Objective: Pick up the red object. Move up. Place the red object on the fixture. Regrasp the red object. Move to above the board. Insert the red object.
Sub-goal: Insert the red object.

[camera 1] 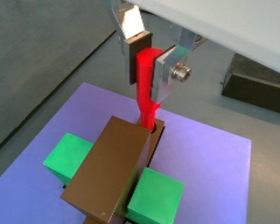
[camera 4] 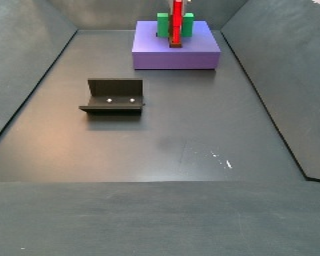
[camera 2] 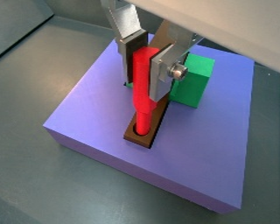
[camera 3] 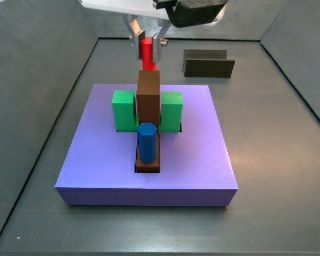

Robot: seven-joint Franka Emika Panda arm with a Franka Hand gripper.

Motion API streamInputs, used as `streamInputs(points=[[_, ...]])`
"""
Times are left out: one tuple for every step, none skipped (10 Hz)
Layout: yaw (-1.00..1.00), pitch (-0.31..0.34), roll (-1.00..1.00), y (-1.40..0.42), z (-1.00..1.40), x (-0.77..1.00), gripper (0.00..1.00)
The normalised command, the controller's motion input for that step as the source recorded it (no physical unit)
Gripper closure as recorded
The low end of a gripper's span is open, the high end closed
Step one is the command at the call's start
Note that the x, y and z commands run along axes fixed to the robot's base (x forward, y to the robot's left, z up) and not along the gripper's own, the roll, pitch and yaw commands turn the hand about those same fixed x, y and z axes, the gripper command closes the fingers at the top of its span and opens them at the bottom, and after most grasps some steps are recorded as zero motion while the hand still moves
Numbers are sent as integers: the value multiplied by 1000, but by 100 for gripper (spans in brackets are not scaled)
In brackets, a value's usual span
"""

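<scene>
Even, diffuse illumination in all four views; colours are saturated and edges crisp, with no motion blur. In both side views the grey floor (camera 4: 149, 130) carries a broad pale sheen, brightest off to one side, with small white specks of glare. The board (camera 3: 190, 150) casts only a soft, narrow shadow at its base. In both wrist views the gripper (camera 1: 152, 59) sits closest to the lens and its silver fingers (camera 2: 164, 72) catch bright highlights. The fixture (camera 4: 112, 96) appears dark; its recessed detail is possibly lost in shade.
</scene>
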Motion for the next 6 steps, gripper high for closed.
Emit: streamInputs(points=[[0, 9, 83, 80, -354, 97, 100], [0, 0, 47, 54, -449, 63, 100], [-31, -43, -77, 26, -629, 0, 100], [-14, -56, -56, 20, -643, 0, 100], [0, -31, 0, 17, -620, 63, 100], [0, -3, 1, 37, -546, 80, 100]])
